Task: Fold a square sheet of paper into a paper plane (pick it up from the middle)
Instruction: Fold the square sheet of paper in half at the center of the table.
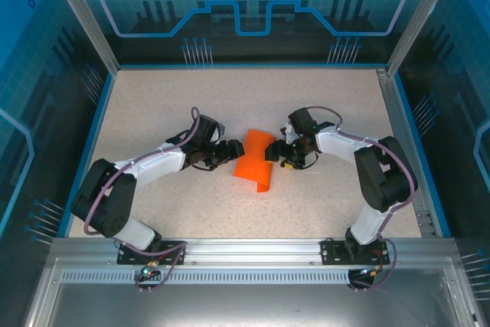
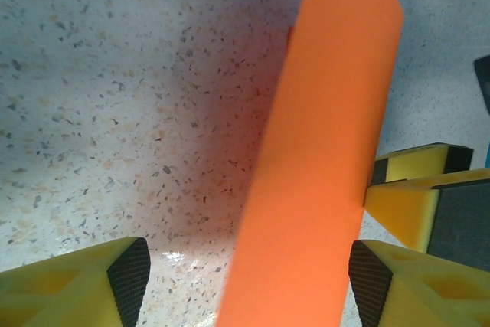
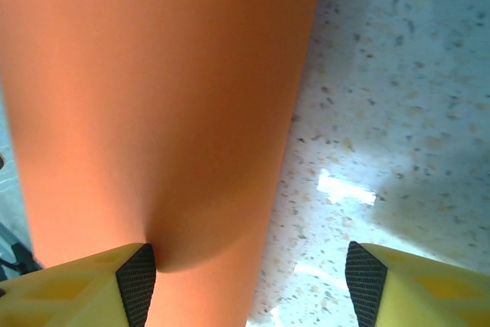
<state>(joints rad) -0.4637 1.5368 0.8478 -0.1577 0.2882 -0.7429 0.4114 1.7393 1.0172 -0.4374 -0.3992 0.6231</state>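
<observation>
Subject: the square sheet of paper [image 1: 256, 162]. It sits near the middle of the speckled table [image 1: 321, 105], directly between the two grippers. It is not flat. It is bowed, its upper part is raised off the surface, and its lower corner points toward the arm bases.

Left gripper [image 1: 236, 149]: it is at the sheet's left edge in the top view. From the left wrist, the gripper [image 2: 249, 281] stands with its jaws spread wide. The sheet [image 2: 321, 151] rises on edge through the gap. It lies close against the dark pad at the right of that view, well apart from the other pad [image 2: 130, 281]. Nothing is clamped and the hand is released. A yellow finger [image 2: 413, 197] of the right gripper shows just past the far side of the sheet.

Right gripper [image 1: 274, 151]: it is at the sheet's right edge in the top view. From the right wrist, the gripper [image 3: 249, 281] also has its jaws parted. The sheet [image 3: 153, 97] curves over and bears on the pad [image 3: 136, 285] at the left of that view. The opposite pad is clear of the sheet, with bare table between them. The hand is released and has no grasp.

Arm pose: both arms reach forward from their bases and bend inward at the elbow. The wrists are low over the table, and the grippers face each other across the sheet.
</observation>
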